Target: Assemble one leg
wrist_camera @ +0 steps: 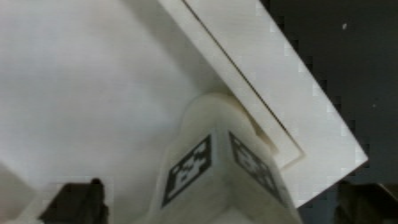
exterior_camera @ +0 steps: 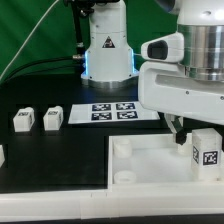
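The leg (exterior_camera: pixel 206 152) stands upright at the tray-like top's (exterior_camera: pixel 150 166) corner on the exterior view's right, under the gripper (exterior_camera: pixel 181 131). To seat it well, I'd hold it plumb over the socket and press straight down (the jaws are open, not clenched on it). The black bench (exterior_camera: pixel 70 140) also carries two spare legs (exterior_camera: pixel 38 120) and the marker board (exterior_camera: pixel 112 110), well apart from the work.

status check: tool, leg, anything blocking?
Tool over the tabletop piece, open. Leg upright at that piece's corner on the exterior view's right. Two spare legs sit apart; nothing blocking.
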Robot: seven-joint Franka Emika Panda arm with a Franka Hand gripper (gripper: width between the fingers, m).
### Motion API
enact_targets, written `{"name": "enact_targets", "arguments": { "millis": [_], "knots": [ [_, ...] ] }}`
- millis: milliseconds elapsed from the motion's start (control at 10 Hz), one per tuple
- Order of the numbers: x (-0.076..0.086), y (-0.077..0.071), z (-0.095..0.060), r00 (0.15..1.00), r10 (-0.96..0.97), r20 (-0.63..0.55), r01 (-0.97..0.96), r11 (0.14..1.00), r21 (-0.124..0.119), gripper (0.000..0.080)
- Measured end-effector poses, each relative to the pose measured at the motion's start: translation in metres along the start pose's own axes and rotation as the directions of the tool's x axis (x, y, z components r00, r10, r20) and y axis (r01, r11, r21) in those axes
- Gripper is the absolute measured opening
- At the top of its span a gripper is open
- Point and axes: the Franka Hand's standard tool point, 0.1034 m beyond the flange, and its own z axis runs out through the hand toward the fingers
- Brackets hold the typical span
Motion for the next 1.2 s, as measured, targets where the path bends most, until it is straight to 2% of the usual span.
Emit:
{"name": "enact_targets", "arguments": {
  "millis": [400,500,1000,1100,1200],
  "knots": [
    [0.0019,-0.0001,-0.0023,0.944,-0.329,-0.006,0.329,0.944,-0.005,0.0649],
    [0.0032,0.0014,-0.0021,0.901,-0.434,-0.008,0.434,0.901,-0.011,0.0649],
    [0.0035,0.0024,-0.0014,0.900,-0.436,-0.007,0.436,0.900,-0.014,0.0649],
    [0.0035,0.0025,-0.0013,0.900,-0.436,-0.007,0.436,0.900,-0.014,0.0554],
    [0.0035,0.0025,-0.0013,0.900,-0.436,-0.007,0.436,0.900,-0.014,0.0554]
  ]
}}
